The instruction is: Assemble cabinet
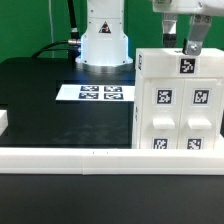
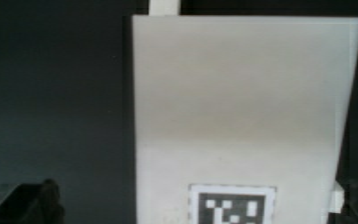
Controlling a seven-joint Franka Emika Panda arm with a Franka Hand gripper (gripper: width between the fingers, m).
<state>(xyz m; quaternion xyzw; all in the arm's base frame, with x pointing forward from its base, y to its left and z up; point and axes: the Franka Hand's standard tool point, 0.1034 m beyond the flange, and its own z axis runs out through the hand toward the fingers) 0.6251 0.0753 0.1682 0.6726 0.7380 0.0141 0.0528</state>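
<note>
The cabinet [image 1: 178,103] is a white boxy body standing at the exterior view's right, with black-and-white tags on its top and front panels. My gripper [image 1: 183,38] hangs over the middle of its top, open, with nothing between the fingers. In the wrist view the cabinet's long white top face [image 2: 238,100] fills the middle, with one tag [image 2: 234,206] near the gripper. The gripper [image 2: 194,203] is spread wide. One dark finger [image 2: 34,200] shows beside the cabinet, and the other sits at the frame's far edge.
A long low white rail [image 1: 100,157] runs along the front of the black table. The marker board [image 1: 100,93] lies flat behind it, in front of the robot's white base [image 1: 104,40]. A small white piece [image 1: 3,122] sits at the exterior view's left edge.
</note>
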